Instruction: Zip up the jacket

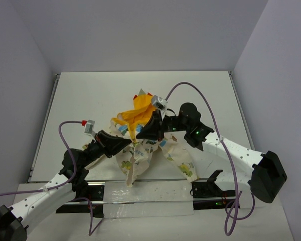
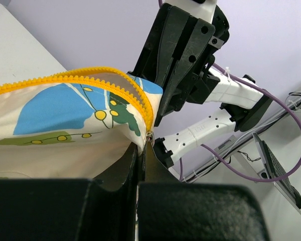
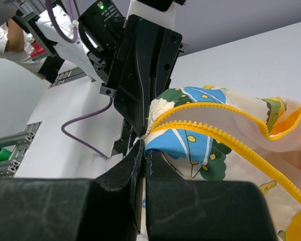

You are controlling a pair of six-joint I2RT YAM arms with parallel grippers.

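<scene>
The jacket (image 1: 179, 161) lies bunched in the middle of the desk (image 1: 90, 95), just beyond the bases of the 2 arms. Its cream printed cloth spreads toward the near edge, and its yellow-orange lining (image 1: 140, 111) is heaped on the far side. Along one edge runs the zipper (image 3: 215, 135), with 2 rows of yellow teeth side by side and cloth showing between them. In the right wrist view the rows draw together toward the fingertips.

The left fingers (image 2: 146, 153) are clenched on the jacket's edge, right where the teeth curve down to their tips. The right fingers (image 3: 139, 153) are likewise clamped on the cloth at the end of the zipper. From above, the left fingers (image 1: 132, 142) and the right fingers (image 1: 139, 135) meet tip to tip over the middle of the jacket, almost touching, one reaching in from each side. Each wrist camera shows the other arm's black fingers close behind its own. Purple cables (image 1: 190, 90) loop from both wrists back over the arms
</scene>
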